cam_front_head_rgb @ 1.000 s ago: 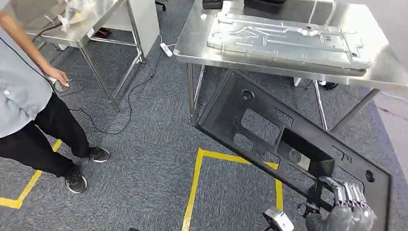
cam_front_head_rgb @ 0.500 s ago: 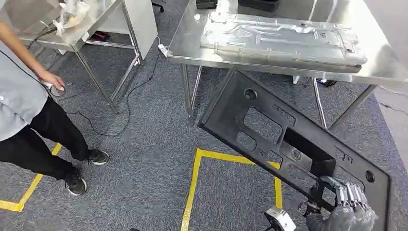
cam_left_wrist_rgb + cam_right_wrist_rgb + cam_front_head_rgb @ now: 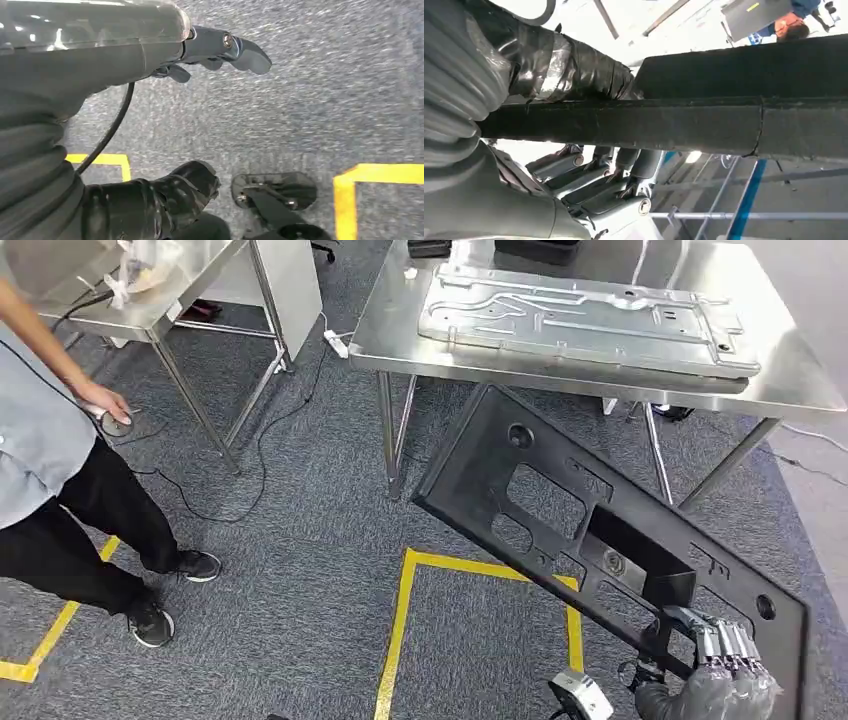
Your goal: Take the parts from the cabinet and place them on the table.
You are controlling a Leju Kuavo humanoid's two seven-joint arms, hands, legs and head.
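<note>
**One panel carried, one already on the table**

The right hand [image 3: 715,675] grips one long black panel [image 3: 560,510] by its near end, tilted above the carpet before the steel table [image 3: 400,335]. One grey metal plate [image 3: 590,320] lies there. The left hand [image 3: 200,55] holds nothing, fingers apart. One person [image 3: 45,440] stands nearby.

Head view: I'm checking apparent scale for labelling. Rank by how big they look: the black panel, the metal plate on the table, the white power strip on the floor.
1. black panel, held by the right hand; nearness inflates it.
2. metal plate, similar in size, so unsure against the panel.
3. white power strip, clearly smallest.
</note>
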